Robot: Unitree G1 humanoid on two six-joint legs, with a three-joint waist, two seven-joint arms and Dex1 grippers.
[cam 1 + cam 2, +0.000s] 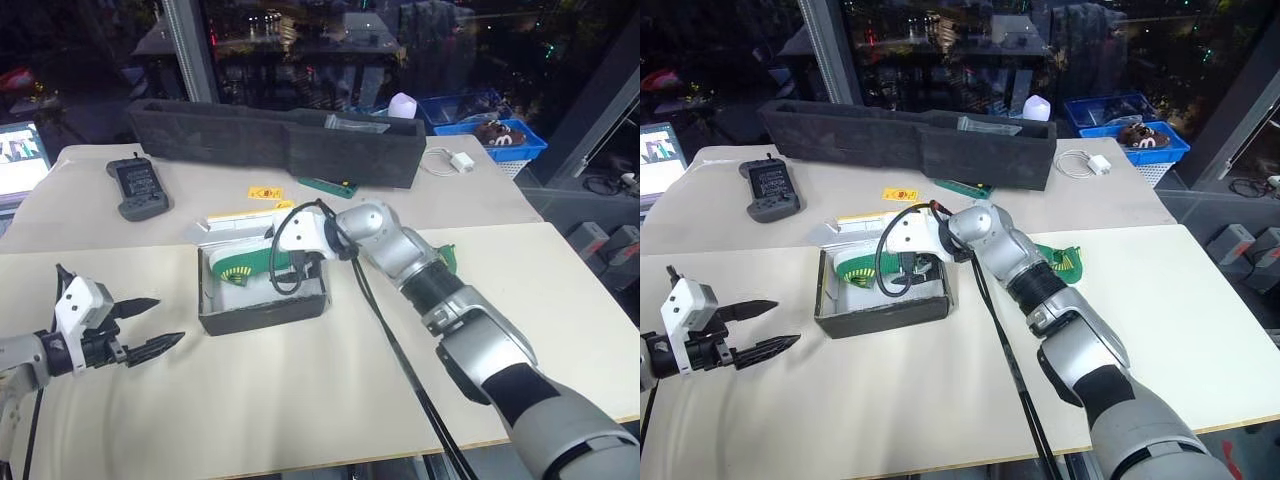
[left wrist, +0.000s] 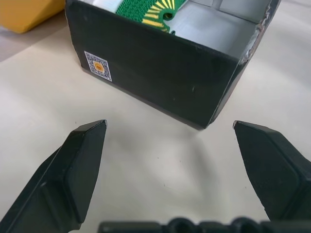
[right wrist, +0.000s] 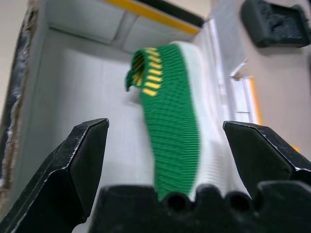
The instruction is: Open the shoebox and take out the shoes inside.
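One shoe remains in the shoebox [image 1: 262,305], which stands open on the table [image 1: 300,400] with its yellow lid folded back behind it.

- Left gripper [image 1: 150,325]: just left of the shoebox, apart from it, low over the table. Fingers spread wide, holding nothing. From its wrist view it faces the box's dark grey side, with the white inside and a strip of green upper showing over the rim.
- Shoebox: the landmark. Dark grey walls, white interior. Behind it lies the long black foam tray [image 1: 270,135]; behind and to its left, a grey handset [image 1: 137,187].
- Shoe in the box [image 3: 172,131]: lying on its side along the far wall, green upper with yellow marks turned toward the near wall, white sole behind.
- Right gripper [image 3: 165,145]: reaching into the shoebox from the right, fingers spread wide, one either side of the shoe; not closed on it.
- Second shoe [image 1: 446,256]: apparently already out, a green edge showing on the table right of the shoebox, behind the right arm.

Step in hand, by judgement: box opened, taking out the last shoe. Next move calls for closing the right fingers across the sole and upper, then lifting clear of the walls; the left gripper is placed to steady the box if it drags.
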